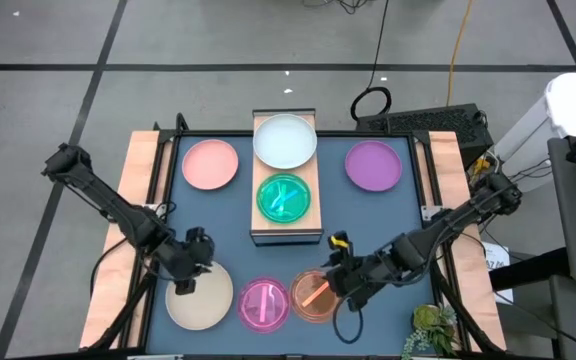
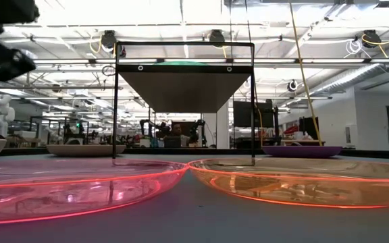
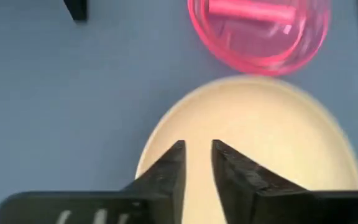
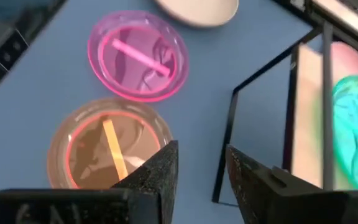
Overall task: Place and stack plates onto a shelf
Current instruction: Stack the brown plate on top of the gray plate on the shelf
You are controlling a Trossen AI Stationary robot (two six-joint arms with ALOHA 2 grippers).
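The left tool (image 3: 197, 163) hangs low over the cream plate (image 3: 272, 137), its two fingers a narrow gap apart and closed on nothing; their tips sit above the plate's shelf-side rim, not around it. Just beyond that plate lies the magenta plate (image 1: 264, 304), and beside that the orange plate (image 1: 314, 295), all three along the front of the bench (image 1: 408, 215). The right tool (image 4: 201, 163) hovers at the orange plate's edge nearest the shelf, jaws parted and empty, with a leg of the shelf's dark frame close by.

Farther back stands the shelf (image 1: 312, 200), carrying the pale blue-white plate (image 1: 285, 140) at its far end and a green plate (image 1: 284, 197) nearer the front; I cannot tell whether the teal one lies with the green. The salmon pink plate (image 1: 210, 164) lies to the shelf's left and the purple plate (image 1: 374, 165) to its right, both on the bench.

The step in hand looks like the pickup of the cream plate. Next, the left tool would need to straddle the rim, one finger inside and one outside, close firmly, then lift clear before carrying it to the shelf.
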